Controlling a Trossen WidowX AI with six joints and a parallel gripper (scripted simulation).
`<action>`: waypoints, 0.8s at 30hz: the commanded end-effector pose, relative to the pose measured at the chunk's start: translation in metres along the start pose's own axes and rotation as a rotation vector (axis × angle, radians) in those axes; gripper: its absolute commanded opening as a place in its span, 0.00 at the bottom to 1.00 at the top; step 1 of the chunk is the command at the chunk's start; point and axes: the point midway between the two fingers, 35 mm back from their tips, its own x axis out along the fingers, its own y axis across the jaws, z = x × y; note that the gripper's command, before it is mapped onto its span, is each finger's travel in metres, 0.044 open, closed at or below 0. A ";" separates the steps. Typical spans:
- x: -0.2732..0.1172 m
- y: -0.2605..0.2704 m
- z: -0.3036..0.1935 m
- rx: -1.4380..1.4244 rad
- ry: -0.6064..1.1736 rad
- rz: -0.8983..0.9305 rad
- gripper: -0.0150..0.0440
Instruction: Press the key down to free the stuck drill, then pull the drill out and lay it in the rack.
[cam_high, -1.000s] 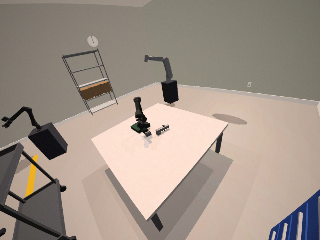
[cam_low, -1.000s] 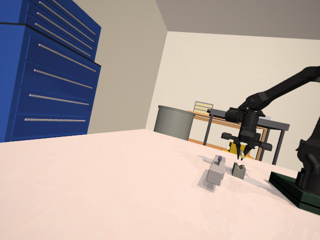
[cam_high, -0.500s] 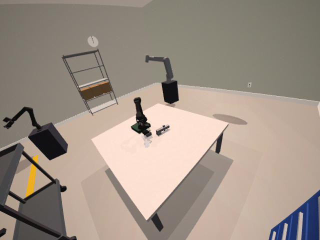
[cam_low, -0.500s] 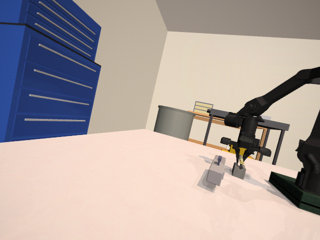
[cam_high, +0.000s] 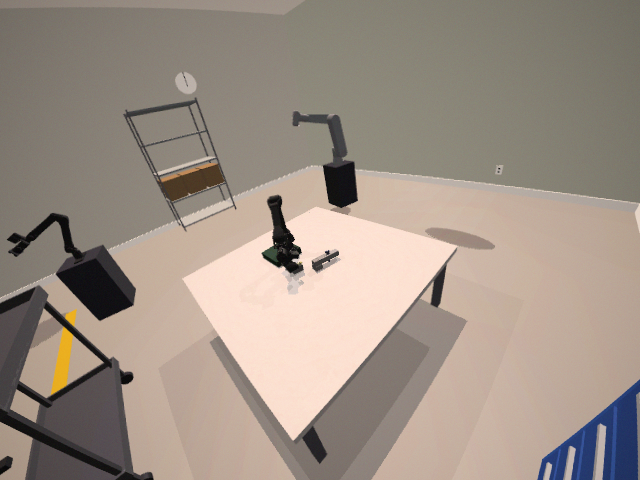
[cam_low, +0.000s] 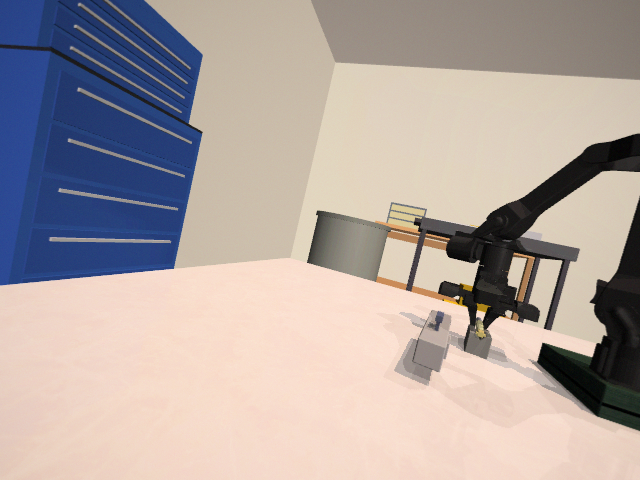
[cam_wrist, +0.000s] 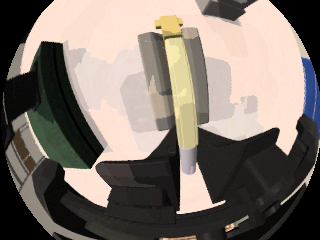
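Note:
My gripper points down and is shut on the drill near its grey end. The drill is a pale yellow rod with a yellow crosspiece at its far end. It lies lengthwise over the groove of the rack, a small grey notched block, between its two raised sides. Whether it rests on the groove's bottom cannot be told. The long grey housing stands beside the rack, with the blue key on its top. No drill shows in the housing.
The arm's dark green base stands on the pale table, on the rack's other side from the housing. A blue drawer cabinet and a grey bin stand beyond the table.

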 end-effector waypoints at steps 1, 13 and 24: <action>0.006 0.000 0.000 -0.004 -0.002 0.001 0.25; 0.008 0.001 0.001 -0.002 0.000 0.001 0.39; 0.008 0.001 0.001 -0.002 0.000 0.001 0.88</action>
